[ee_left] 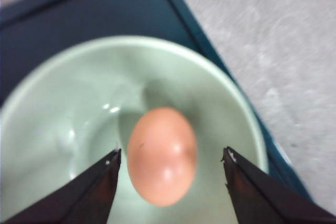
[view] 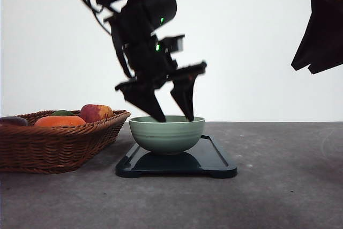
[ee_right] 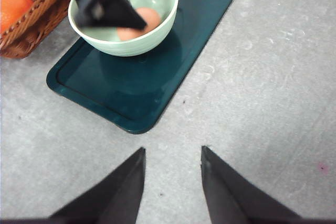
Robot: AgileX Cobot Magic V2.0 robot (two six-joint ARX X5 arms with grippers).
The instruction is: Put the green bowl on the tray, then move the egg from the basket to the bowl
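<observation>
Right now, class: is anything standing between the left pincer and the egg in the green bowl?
Nothing visible does. The left pincer is open, its tips either side of the egg, which lies in the green bowl on the tray.

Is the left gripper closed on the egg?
No: the left gripper is open, and the egg lies free in the green bowl.

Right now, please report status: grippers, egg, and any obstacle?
Left gripper open over green bowl. Right gripper open, empty, above bare table. Egg lies in bowl, bowl on tray. Nothing in the way.
</observation>
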